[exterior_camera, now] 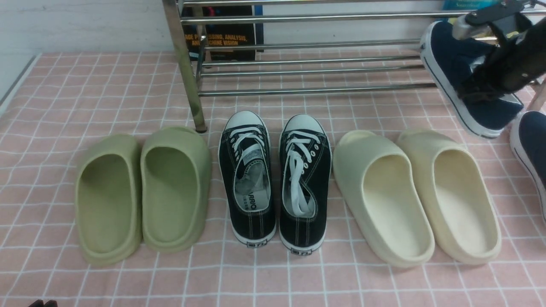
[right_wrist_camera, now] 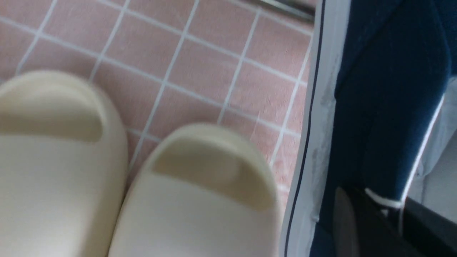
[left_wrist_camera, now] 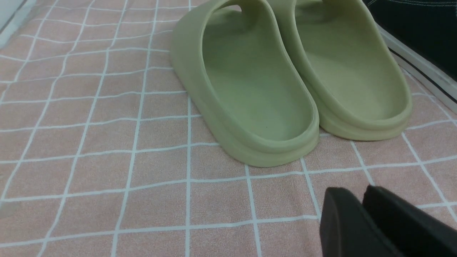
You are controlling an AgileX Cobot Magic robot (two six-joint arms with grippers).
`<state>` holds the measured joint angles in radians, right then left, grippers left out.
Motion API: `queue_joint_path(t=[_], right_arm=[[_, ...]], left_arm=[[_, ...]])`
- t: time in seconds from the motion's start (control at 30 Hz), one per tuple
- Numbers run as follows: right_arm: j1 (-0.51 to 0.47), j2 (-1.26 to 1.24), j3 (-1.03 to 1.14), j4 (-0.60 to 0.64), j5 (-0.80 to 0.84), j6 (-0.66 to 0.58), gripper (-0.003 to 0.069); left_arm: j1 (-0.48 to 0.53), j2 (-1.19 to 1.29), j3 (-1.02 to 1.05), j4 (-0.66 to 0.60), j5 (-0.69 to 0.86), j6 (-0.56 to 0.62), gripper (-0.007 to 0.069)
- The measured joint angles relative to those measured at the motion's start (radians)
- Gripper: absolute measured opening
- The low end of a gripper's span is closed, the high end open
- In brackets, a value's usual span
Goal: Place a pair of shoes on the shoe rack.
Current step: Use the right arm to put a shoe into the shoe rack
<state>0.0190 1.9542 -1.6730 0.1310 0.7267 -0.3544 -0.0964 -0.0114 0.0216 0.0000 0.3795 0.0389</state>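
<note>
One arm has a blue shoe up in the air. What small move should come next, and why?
Probably ease the navy slip-on shoe forward until it hangs over the lower bars of the shoe rack. The right pincer grips it lifted and tilted near the rack's right end, not visibly resting on any bar; the other navy shoe lies on the cloth.

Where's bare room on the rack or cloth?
Free: the shoe rack bars from its left leg to the lifted navy slip-on; the pink cloth left of that leg, beyond the green slides; the near strip in front of all heels. Crowded: the row from green slides through black sneakers and cream slides to the second navy slip-on.
</note>
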Motion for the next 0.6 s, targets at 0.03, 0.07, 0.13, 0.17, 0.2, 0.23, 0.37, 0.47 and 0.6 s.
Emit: queue_joint_path(t=[0.03,0.07,0.13,0.17,0.2,0.23,0.37,0.47,0.6], right_arm=[[0.000,0.033,-0.045,0.005,0.007,0.000,0.0036],[0.000,0.033,-0.053,0.006,0.008,0.000,0.0036],[0.000,0.095,-0.138,0.016,0.027,0.000,0.0036],[0.001,0.140,-0.200,0.031,0.063,0.000,0.0036],[0.004,0.157,-0.237,0.040,0.076,0.000,0.0036],[0.005,0.184,-0.277,0.050,0.089,0.000,0.0036],[0.005,0.239,-0.361,0.079,0.096,0.001,0.0036],[0.007,0.259,-0.381,0.084,0.099,0.000,0.0036],[0.008,0.265,-0.387,0.084,0.117,-0.026,0.0036]], left_arm=[[0.000,0.000,0.000,0.000,0.000,0.000,0.0114],[0.000,0.000,0.000,0.000,0.000,0.000,0.0114],[0.000,0.000,0.000,0.000,0.000,0.000,0.0114],[0.000,0.000,0.000,0.000,0.000,0.000,0.0114],[0.000,0.000,0.000,0.000,0.000,0.000,0.0114],[0.000,0.000,0.000,0.000,0.000,0.000,0.0115],[0.000,0.000,0.000,0.000,0.000,0.000,0.0120],[0.000,0.000,0.000,0.000,0.000,0.000,0.0125],[0.000,0.000,0.000,0.000,0.000,0.000,0.0127]])
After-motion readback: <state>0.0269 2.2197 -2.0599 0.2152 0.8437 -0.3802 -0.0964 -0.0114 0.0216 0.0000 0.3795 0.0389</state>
